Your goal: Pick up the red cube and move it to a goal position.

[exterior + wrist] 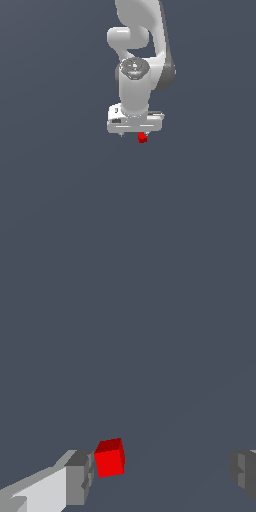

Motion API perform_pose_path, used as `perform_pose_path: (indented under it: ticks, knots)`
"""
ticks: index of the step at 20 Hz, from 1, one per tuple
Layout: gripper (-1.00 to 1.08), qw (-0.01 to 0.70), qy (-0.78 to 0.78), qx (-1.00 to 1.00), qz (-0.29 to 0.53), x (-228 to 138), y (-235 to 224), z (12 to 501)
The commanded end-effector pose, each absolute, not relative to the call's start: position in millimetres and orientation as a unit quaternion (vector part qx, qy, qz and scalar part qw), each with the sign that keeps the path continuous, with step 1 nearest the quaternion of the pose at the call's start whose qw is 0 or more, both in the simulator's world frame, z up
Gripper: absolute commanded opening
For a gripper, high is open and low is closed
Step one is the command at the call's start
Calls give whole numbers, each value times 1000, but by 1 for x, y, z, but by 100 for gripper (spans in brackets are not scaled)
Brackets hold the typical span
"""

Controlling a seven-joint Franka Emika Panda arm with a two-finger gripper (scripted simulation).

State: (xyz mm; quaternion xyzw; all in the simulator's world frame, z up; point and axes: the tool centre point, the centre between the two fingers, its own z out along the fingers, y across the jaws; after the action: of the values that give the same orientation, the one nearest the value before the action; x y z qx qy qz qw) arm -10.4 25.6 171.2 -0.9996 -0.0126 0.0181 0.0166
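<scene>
The red cube is a small bright red block on the dark grey floor, just under the white hand in the exterior view. My gripper points straight down over it and is open, its fingers spread wide. In the wrist view the red cube lies between the fingers, close beside one grey fingertip and far from the other. I cannot tell whether the cube touches the near finger. My gripper holds nothing. The goal position is out of view.
The white arm rises behind the hand toward the top of the exterior view. A plain dark grey floor surrounds it, with no other objects in sight.
</scene>
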Motion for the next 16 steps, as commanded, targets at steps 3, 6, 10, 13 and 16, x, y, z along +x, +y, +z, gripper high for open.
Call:
perform_pose_path:
  ticks: [3, 6, 10, 13, 16]
  knots:
    - [100, 16, -13, -1000, 18, -11, 26, 170]
    - [100, 16, -16, -1000, 17, -14, 28, 166]
    - [100, 15, -24, -999, 16, -20, 33, 155]
    - [100, 14, -32, -999, 14, -28, 38, 142]
    - [100, 12, -44, -999, 12, -38, 45, 125]
